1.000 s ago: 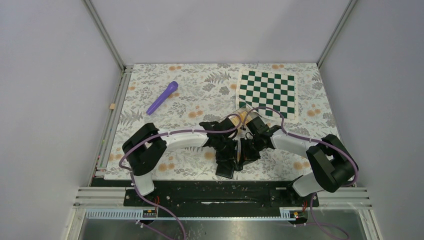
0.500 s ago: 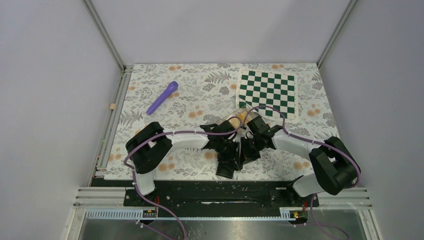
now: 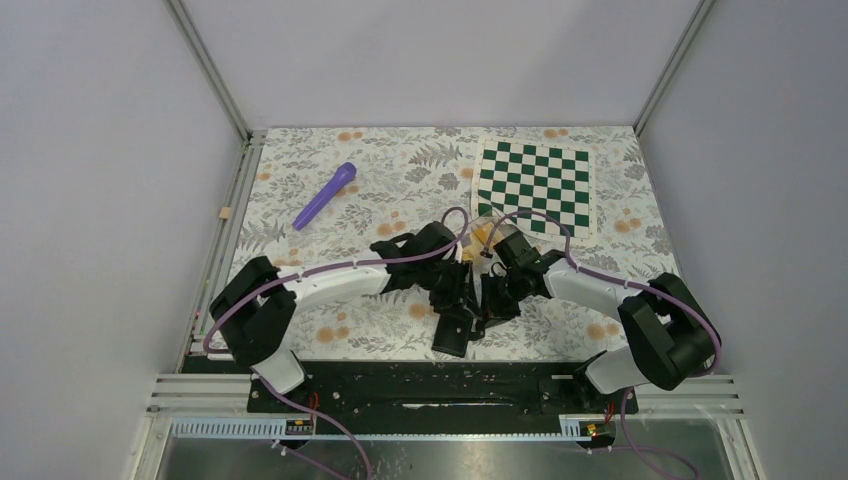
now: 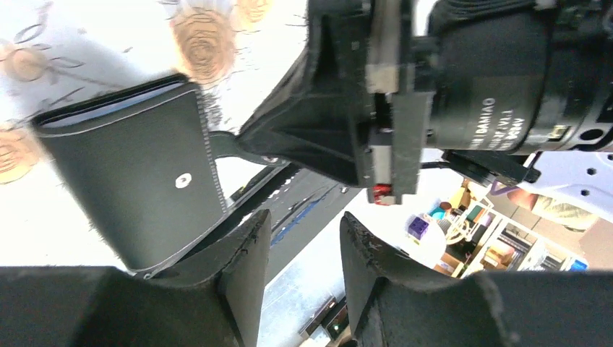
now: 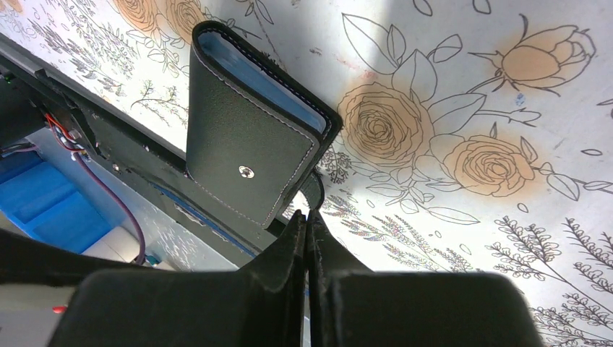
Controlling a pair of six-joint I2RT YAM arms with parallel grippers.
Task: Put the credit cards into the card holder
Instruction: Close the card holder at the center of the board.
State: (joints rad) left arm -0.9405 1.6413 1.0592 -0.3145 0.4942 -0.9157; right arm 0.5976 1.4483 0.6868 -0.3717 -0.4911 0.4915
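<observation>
right gripper (image 5: 308,217) pinching the card holder (image 5: 246,152) by its tab (image 5: 316,189)
its jaws are clamped tight on the thin black tab; the folded holder sits at the near edge of the floral table (image 5: 448,87). left gripper (image 4: 303,220) stands half-parted beside it, gripping nothing.

Plain pale grey walls (image 3: 430,60) close in the cell on three sides, joined by slanted aluminium corner posts (image 3: 208,68). A white floral tablecloth (image 3: 400,170) with orange roses lies evenly lit; a black rail (image 3: 400,385) and aluminium framing (image 3: 190,395) line the near edge
</observation>
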